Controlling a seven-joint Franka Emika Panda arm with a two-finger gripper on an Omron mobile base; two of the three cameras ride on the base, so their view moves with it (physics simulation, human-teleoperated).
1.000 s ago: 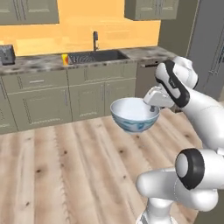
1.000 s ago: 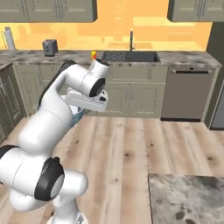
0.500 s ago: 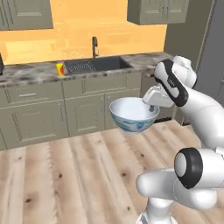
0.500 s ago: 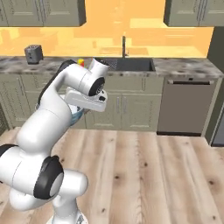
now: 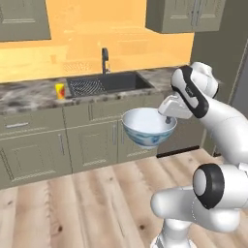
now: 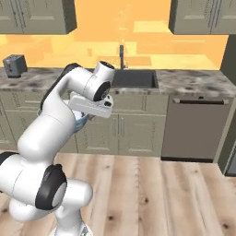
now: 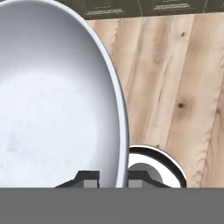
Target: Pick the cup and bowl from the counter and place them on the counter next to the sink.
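Observation:
The white bowl (image 5: 147, 127) with its pale blue outside hangs level above the wooden floor, in front of the cabinets below the sink (image 5: 109, 83). My gripper (image 5: 168, 119) is shut on its right rim. In the hand view the rim runs down between the two fingertips (image 7: 89, 177), one inside the bowl (image 7: 52, 109) and one outside, with the gripper (image 7: 114, 178) pinching it. The small yellow cup (image 5: 59, 90) stands upright on the counter (image 5: 24, 99), just left of the sink's ribbed drainboard. In the right base view my arm hides most of the bowl (image 6: 82, 122).
A dark faucet (image 5: 104, 59) rises behind the sink. A toaster (image 6: 14, 65) sits on the counter at the far left, and a dishwasher (image 6: 193, 126) stands right of the sink cabinets. Open wooden floor (image 5: 87, 203) lies between me and the cabinets.
The base has driven on, so the counter and sink sit lower and nearer in both base views. The bowl stays in the gripper at the same height.

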